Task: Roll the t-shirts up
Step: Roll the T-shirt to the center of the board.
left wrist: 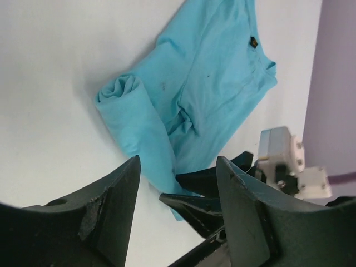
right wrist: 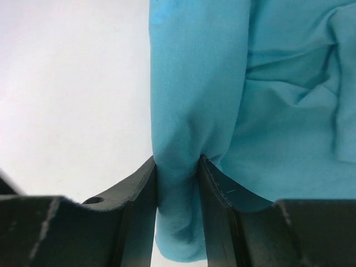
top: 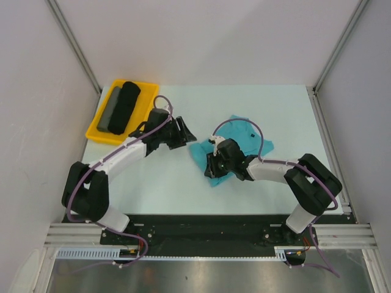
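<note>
A teal t-shirt point(top: 198, 154) lies crumpled on a white table point(top: 153, 183), about the middle and a little toward the right edge. One long side of it is turned over into a loose roll point(left wrist: 125, 92); the rest lies flat but creased.

The right pincer point(right wrist: 177, 161) is pinching one end of that roll, with soft cloth bunched between its two fingers. The left pincer point(left wrist: 178, 161) hangs just beside the shirt's left side, fingers spread, nothing between them and not touching the cloth.

At the far left corner sits a yellow tray point(top: 91, 131) holding a black roll point(top: 126, 107) and a grey roll point(top: 110, 110).

The likely troubles:
- With only one end gripped, the free end of the roll may lag or unwind, so the shirt comes out as a lopsided cone.
- The cloth looks thin and slippery, so it may slide out of the pinch if pulled hard.
- The creases may get rolled in and leave a lumpy bundle.
- The two pincers are close together and could knock each other.
- The right arm's cable hangs over the shirt and might drag it.
</note>
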`<control>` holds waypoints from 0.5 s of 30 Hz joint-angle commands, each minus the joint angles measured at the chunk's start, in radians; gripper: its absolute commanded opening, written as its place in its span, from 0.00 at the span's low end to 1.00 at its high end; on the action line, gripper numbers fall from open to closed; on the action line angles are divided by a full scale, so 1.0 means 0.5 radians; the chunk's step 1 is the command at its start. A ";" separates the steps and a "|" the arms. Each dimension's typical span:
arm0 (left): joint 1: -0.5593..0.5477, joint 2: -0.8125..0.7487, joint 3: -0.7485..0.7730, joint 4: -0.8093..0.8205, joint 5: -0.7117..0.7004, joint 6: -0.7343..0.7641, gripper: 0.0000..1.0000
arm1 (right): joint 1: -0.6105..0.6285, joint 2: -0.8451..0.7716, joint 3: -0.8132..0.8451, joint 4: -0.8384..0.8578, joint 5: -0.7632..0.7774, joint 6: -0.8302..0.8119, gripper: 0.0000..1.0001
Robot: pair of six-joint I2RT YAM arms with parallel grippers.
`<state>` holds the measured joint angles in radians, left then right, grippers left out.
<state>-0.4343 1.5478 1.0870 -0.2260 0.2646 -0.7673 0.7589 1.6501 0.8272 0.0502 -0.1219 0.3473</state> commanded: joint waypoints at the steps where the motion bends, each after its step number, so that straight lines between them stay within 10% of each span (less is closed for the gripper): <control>1: -0.006 -0.211 -0.290 0.053 -0.004 0.004 0.62 | 0.013 -0.063 -0.123 0.280 -0.584 0.324 0.38; 15: -0.018 -0.231 -0.579 0.240 -0.020 -0.073 0.58 | -0.079 0.041 -0.170 0.351 -0.591 0.477 0.38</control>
<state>-0.4366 1.4361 0.8036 -0.1768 0.2619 -0.7856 0.7330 1.6497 0.7498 0.1860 -0.3710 0.5453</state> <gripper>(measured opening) 0.578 0.383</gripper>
